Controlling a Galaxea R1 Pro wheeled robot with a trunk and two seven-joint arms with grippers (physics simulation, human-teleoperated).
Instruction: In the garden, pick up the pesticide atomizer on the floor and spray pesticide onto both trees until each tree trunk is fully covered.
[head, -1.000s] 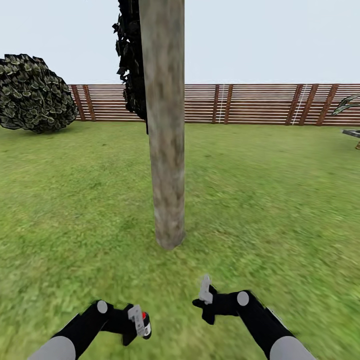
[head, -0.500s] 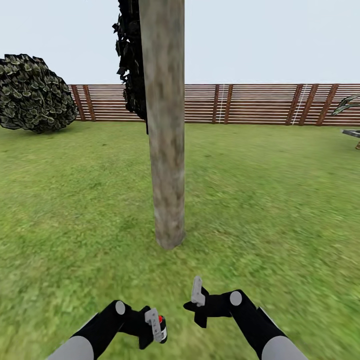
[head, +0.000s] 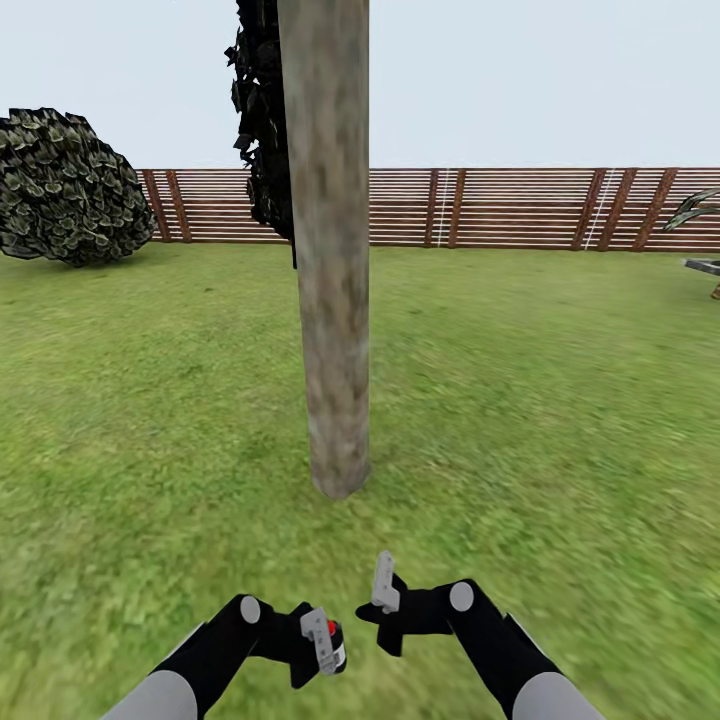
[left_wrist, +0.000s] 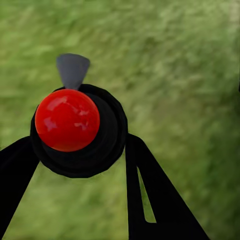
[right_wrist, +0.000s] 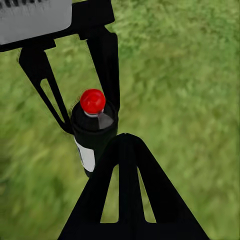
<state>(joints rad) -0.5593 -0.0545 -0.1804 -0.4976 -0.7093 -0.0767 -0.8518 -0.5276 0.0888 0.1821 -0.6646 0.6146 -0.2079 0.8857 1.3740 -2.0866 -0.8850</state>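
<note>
**Atomizer in your left gripper, trunk dead ahead**

Your pesticide atomizer (head: 334, 640) (black bottle, red cap, white label) sits clamped in your left gripper (head: 322, 643), low over the lawn (head: 540, 400). Your left arm reaches forward and inward; your right gripper (head: 383, 600) hovers just beside it, its pale plate tilted upward. Whether its jaws are wide or narrow you cannot tell. The beige-grey tree trunk (head: 330, 250) rises from the grass ahead of both arms. Beyond it stand a near-black conifer (head: 262, 120), a round shrub (head: 65, 190) and the slatted fence (head: 520, 208)
</note>
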